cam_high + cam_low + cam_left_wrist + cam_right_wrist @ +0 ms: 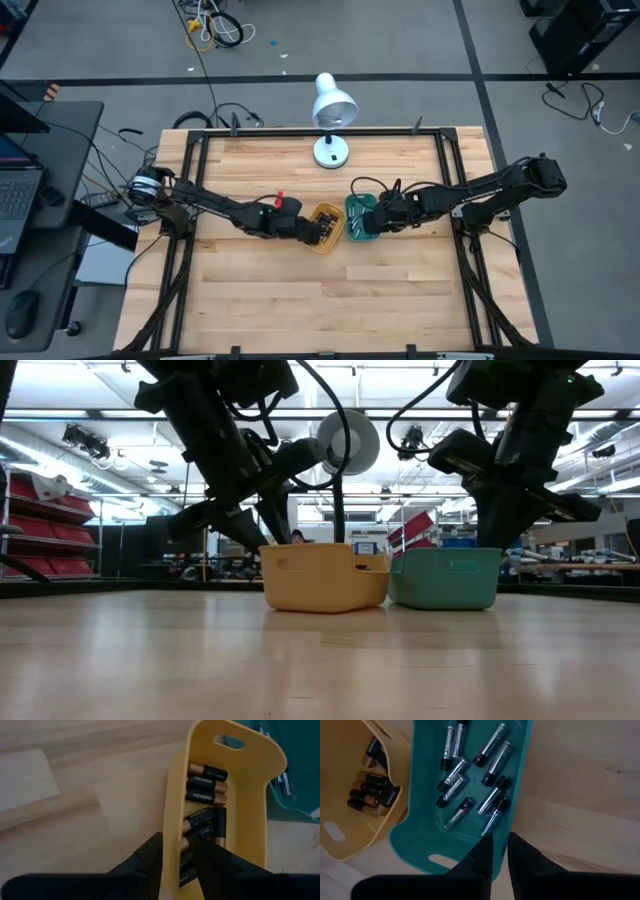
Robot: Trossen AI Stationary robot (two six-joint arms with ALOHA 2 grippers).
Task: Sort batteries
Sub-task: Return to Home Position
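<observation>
Left pincer, right pincer: slightly spread, empty—batteries are seen only in yellow tray, teal tray; sorting is judged done.

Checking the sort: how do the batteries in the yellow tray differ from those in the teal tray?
The black batteries in the yellow tray have copper ends and lettering; the silvery batteries in the teal tray have dark ends. The black batteries lie packed, touching; the silvery batteries lie more spread out. Both sets lie flat.
</observation>
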